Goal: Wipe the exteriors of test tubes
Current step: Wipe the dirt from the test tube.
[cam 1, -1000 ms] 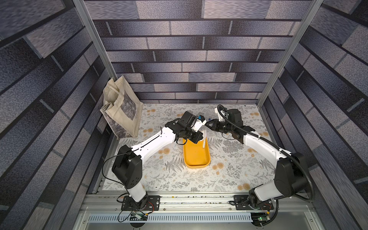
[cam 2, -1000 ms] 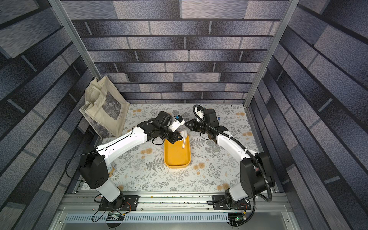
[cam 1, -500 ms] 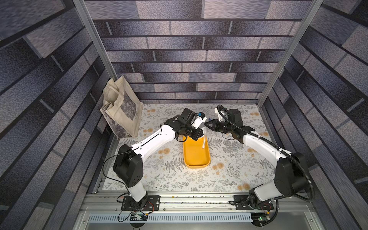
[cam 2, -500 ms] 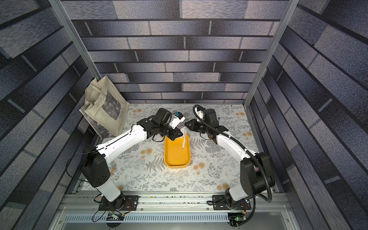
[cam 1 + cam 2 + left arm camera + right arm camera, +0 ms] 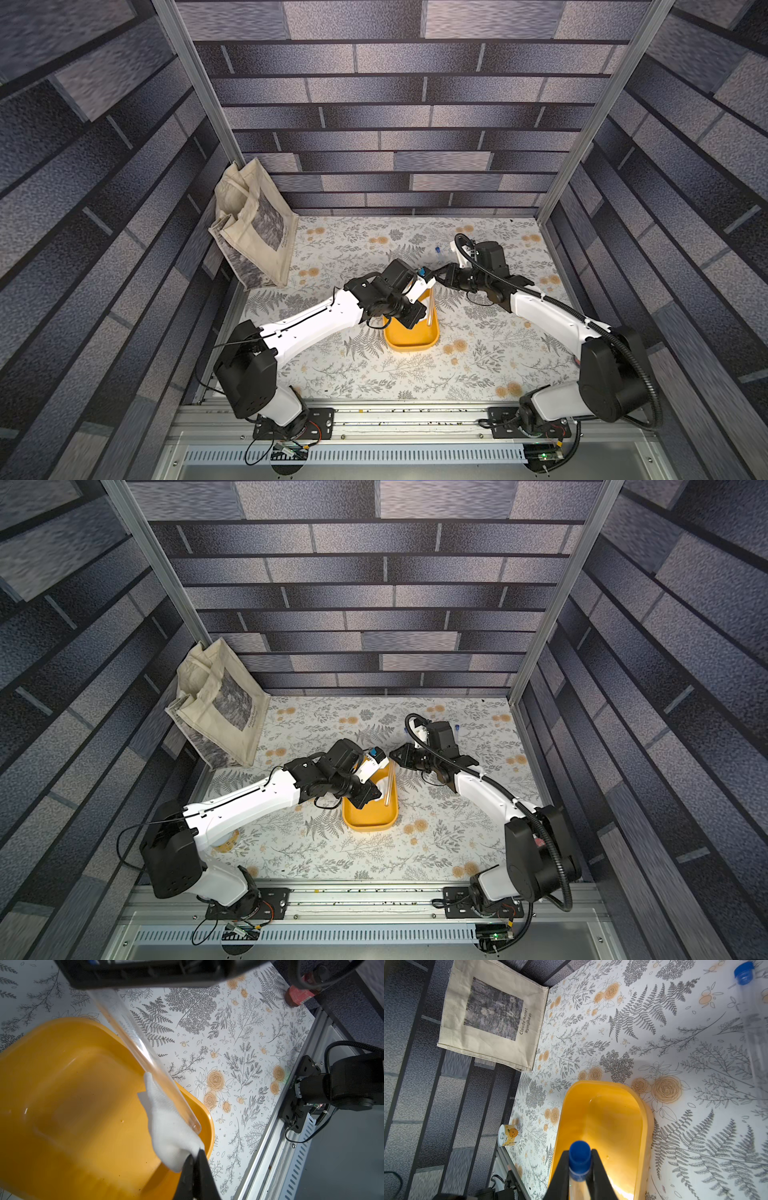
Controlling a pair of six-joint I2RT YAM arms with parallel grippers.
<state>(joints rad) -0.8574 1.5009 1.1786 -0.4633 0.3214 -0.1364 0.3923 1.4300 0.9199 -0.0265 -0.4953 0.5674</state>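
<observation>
Test tube (image 5: 145, 1053): clear glass, blue cap (image 5: 580, 1156). It hangs slanted over the yellow tray (image 5: 62, 1084), cap end up, round end low above the tray's right side. In both top views it shows as a thin pale line over the tray's right side (image 5: 431, 305) (image 5: 388, 787).

R gripper (image 5: 580, 1152) has it. The 2 black fingers (image 5: 562, 1167) are pinched narrow on the neck, 1 each side, right at the cap. Glass below the cap runs on between them, out of frame.

L gripper (image 5: 196, 1154) is shut tight, tips together on 1 corner of a white cloth (image 5: 170, 1126). The cloth lies along the tube's lower part, touching it down to the round end. It's over the tray interior, not on the floor of it as far as the L wrist view shows.

2nd tube (image 5: 756, 1043), also blue-capped, lies flat on the floral table (image 5: 478, 365), behind the R arm and well apart from the tray. Its cap shows in a top view (image 5: 437, 249). Other tubes: can't make out.

Both arms meet over the tray's far end, approx. mid-table. The tray shows nothing lying in it.

Cream tote bag (image 5: 257, 232) with a grey print leans in the far-left corner against the wall. Small yellow can (image 5: 509, 1134) stands by the left wall near the front rail, under the L arm in a top view (image 5: 226, 843).
</observation>
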